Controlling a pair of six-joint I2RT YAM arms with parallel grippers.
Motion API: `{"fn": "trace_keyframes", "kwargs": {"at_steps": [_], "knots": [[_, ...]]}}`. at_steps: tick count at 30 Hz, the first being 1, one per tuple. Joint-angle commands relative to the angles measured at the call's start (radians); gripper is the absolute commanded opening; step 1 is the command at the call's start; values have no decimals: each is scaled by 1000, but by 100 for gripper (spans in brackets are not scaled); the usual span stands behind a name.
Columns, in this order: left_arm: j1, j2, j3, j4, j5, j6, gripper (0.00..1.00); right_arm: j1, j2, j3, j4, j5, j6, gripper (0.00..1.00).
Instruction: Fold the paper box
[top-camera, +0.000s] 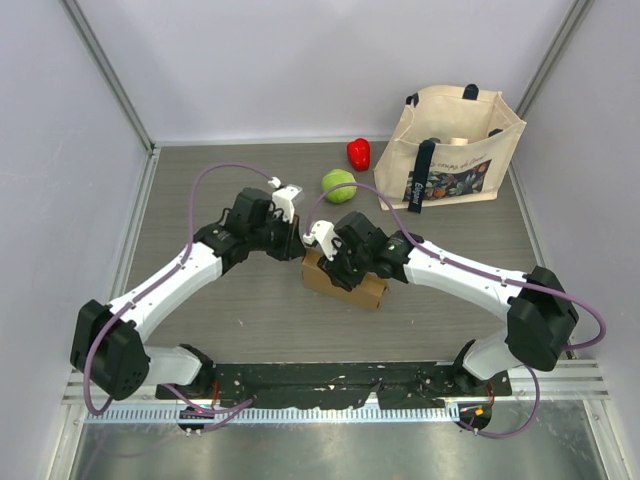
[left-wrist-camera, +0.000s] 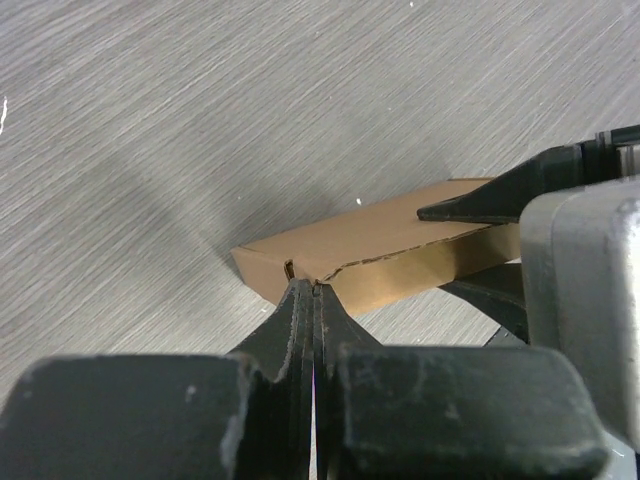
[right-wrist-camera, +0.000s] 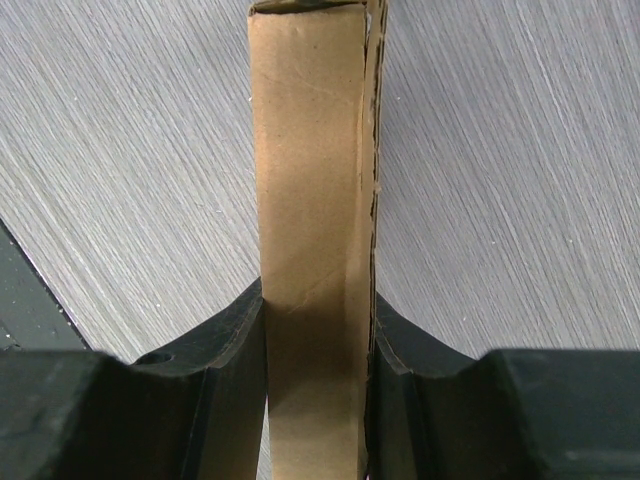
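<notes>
Right tool clamps the paper box crosswise, its long axis running left to right; closed left tool touches its left end.

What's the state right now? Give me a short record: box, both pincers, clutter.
box: brown cardboard, flaps folded in, looks nearly closed
right pincer: shut on box, one finger on each broad face
left pincer: fingers together, tips at box's corner seam; unclear whether they pinch cardboard
clutter: bag, green ball, red toy, all beyond the box
</notes>
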Motion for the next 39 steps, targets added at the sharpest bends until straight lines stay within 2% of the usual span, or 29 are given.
{"fn": "trace_keyframes", "kwargs": {"at_steps": [1,5,10,12,19,23,28,32,36,39], "knots": [[-56,-50,-39,-9,-97,-32,0,4,21,3,27,-38,38,27],[-75,-65,-58,-20,-175,-35,0,3,27,2,32,-35,36,28],[-92,-75,-96,6,-205,-80,0,-2,30,-1,48,-19,44,29],[-99,-75,-107,14,-231,-101,0,-2,30,-4,55,1,55,31],[-122,-94,-147,43,-290,-133,0,-2,-14,-46,108,33,116,45],[-122,-95,-142,37,-306,-126,0,-3,-59,-64,125,88,179,64],[-124,-61,-113,4,-304,-132,0,-3,-157,-49,64,183,332,74],[-124,-59,-107,-7,-310,-132,0,-8,-258,-38,-33,225,442,77],[-124,-61,-104,-13,-309,-132,0,-15,-336,-37,-198,307,550,77],[-124,-58,-98,-18,-301,-135,0,-16,-370,-21,-305,308,613,64]]}}
